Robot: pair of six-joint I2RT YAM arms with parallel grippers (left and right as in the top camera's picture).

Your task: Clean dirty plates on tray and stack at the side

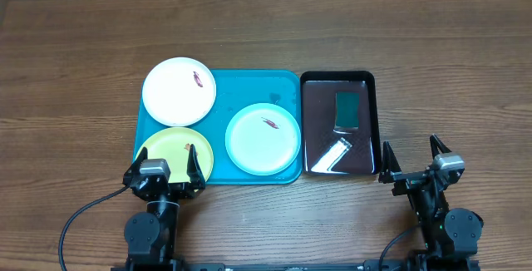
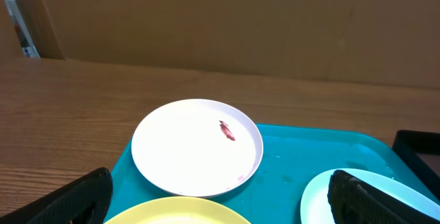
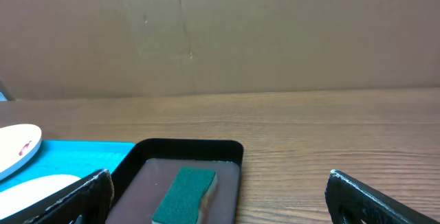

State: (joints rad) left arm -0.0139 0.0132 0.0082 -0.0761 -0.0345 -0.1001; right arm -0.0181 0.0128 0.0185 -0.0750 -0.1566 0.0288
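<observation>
Three plates lie on the turquoise tray (image 1: 241,88). The white plate (image 1: 179,91) is at the tray's far left with a red-brown smear, the mint plate (image 1: 263,138) at the right with a smear, and the yellow plate (image 1: 174,150) at the near left, also smeared. My left gripper (image 1: 165,171) hangs open just in front of the yellow plate, holding nothing. In the left wrist view the white plate (image 2: 197,146) lies ahead, the yellow plate (image 2: 179,211) and the mint plate (image 2: 375,196) at the bottom. My right gripper (image 1: 413,156) stands open over bare table, right of the black tray.
A glossy black tray (image 1: 337,123) sits right of the turquoise one, holding a green sponge (image 1: 347,110) and a bright glare patch. The right wrist view shows the sponge (image 3: 184,195) in the black tray (image 3: 189,148). A cardboard wall (image 2: 240,25) stands behind the wooden table (image 1: 449,63).
</observation>
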